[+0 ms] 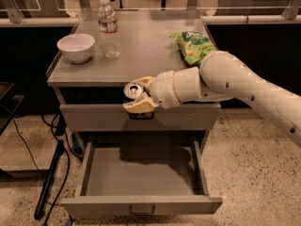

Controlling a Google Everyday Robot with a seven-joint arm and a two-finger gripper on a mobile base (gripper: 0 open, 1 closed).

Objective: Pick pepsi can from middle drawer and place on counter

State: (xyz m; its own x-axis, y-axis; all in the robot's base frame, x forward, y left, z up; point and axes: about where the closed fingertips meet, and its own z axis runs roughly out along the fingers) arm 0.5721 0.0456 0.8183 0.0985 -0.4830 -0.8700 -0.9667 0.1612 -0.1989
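Note:
My gripper is shut on the pepsi can, whose silver top with pull tab faces the camera between the pale fingers. It holds the can in the air at the counter's front edge, in front of the closed top drawer, above the middle drawer. The middle drawer is pulled out and its grey tray holds nothing. The counter is the flat grey cabinet top just behind the can. My white arm reaches in from the right.
On the counter stand a white bowl at the left, a clear water bottle beside it, and a green chip bag at the right. A dark pole and cables lie on the floor at the left.

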